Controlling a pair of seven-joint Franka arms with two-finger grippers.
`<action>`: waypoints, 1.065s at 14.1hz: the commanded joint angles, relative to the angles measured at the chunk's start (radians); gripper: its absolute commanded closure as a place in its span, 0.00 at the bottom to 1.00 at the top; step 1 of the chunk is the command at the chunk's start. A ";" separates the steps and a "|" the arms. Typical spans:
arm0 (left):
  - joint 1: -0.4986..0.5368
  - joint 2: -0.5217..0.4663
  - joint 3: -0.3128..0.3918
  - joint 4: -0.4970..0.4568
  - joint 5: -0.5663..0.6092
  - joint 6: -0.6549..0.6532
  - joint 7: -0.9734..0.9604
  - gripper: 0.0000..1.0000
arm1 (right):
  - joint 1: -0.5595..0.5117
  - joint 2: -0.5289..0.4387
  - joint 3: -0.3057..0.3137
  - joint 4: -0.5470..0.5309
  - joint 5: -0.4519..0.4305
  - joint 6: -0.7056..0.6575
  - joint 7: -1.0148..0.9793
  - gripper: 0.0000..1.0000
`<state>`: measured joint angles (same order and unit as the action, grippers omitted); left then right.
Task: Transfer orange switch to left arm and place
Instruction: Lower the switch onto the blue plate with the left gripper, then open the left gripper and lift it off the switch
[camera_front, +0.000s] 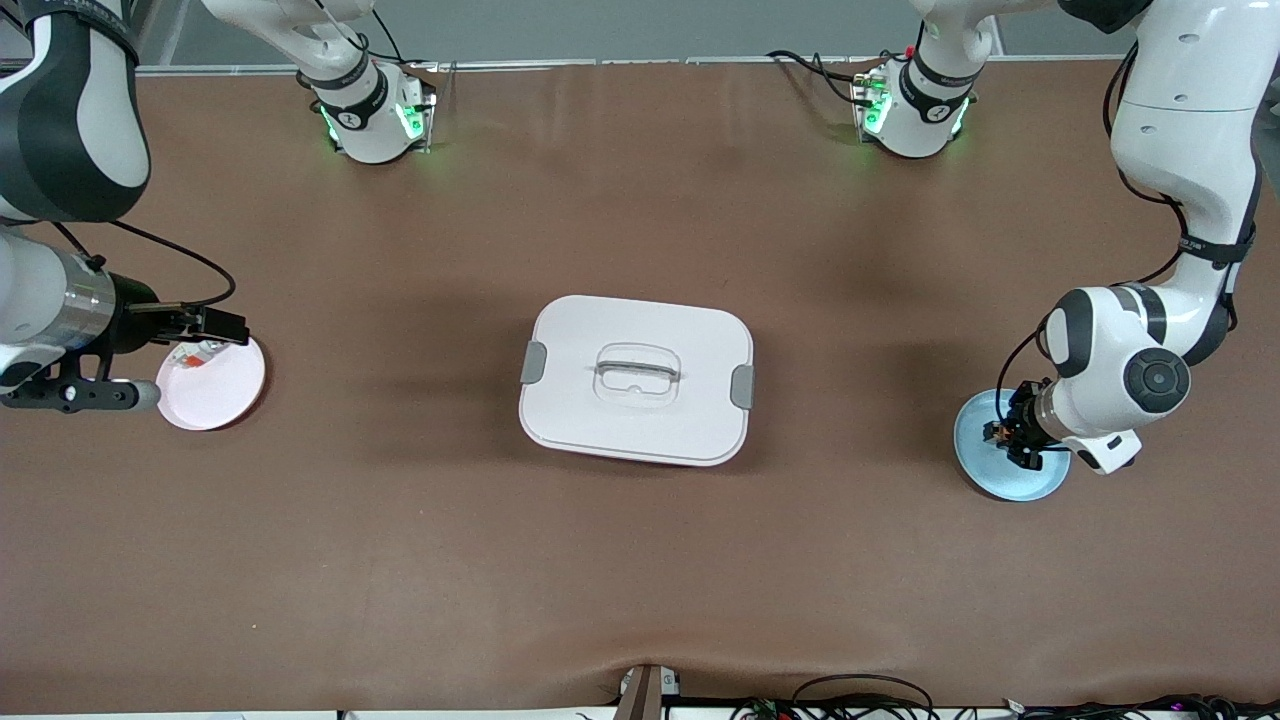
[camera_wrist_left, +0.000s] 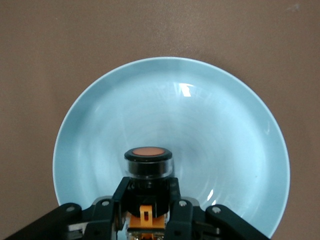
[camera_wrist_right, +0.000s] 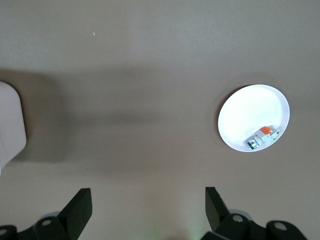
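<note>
I see the white lidded box (camera_front: 636, 379) sitting in the middle of the brown worktop (camera_front: 640, 560), grey latches at both ends and a recessed handle in its lid, squarely between the two plates.

Toward the left arm's end lies a pale blue plate (camera_front: 985, 470). My left tool (camera_front: 1000, 436) is down over it, its fingers (camera_wrist_left: 120, 196) clamped on the orange switch (camera_wrist_left: 148, 162). In the left wrist view the switch's round orange face and black collar stand out ahead of the fingertips, with the blue plate (camera_wrist_left: 225, 150) filling the background. Whether the switch touches the plate I cannot tell.

Toward the right arm's end lies a white plate (camera_front: 222, 395), with a small silver-and-clear part (camera_front: 196, 354) carrying a red-orange bit on its rim side nearer the robots' bases. My right tool (camera_front: 205, 325) hangs over that edge of the plate, spread wide and empty; in the right wrist view its two fingers (camera_wrist_right: 79, 210) stand well apart with bare worktop between them, the white plate (camera_wrist_right: 245, 117) and its part (camera_wrist_right: 263, 137) farther off.

Both arm bases glow green at the worktop's edge. Cables trail along the edge nearest the front camera.
</note>
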<state>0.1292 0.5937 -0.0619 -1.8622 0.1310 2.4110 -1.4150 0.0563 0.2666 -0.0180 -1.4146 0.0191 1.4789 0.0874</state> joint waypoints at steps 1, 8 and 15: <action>0.015 -0.002 -0.009 -0.005 0.022 0.014 -0.001 0.81 | -0.015 -0.035 0.016 -0.035 -0.005 0.018 0.040 0.00; 0.001 -0.020 -0.012 0.011 0.015 0.002 -0.048 0.00 | -0.022 -0.118 0.015 -0.040 -0.005 -0.023 -0.033 0.00; -0.028 -0.041 -0.015 0.044 0.021 -0.036 -0.122 0.00 | -0.015 -0.247 0.016 -0.195 -0.028 0.132 -0.035 0.00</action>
<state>0.1183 0.5689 -0.0763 -1.8208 0.1310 2.4081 -1.5130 0.0544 0.0995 -0.0185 -1.5155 0.0153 1.5685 0.0652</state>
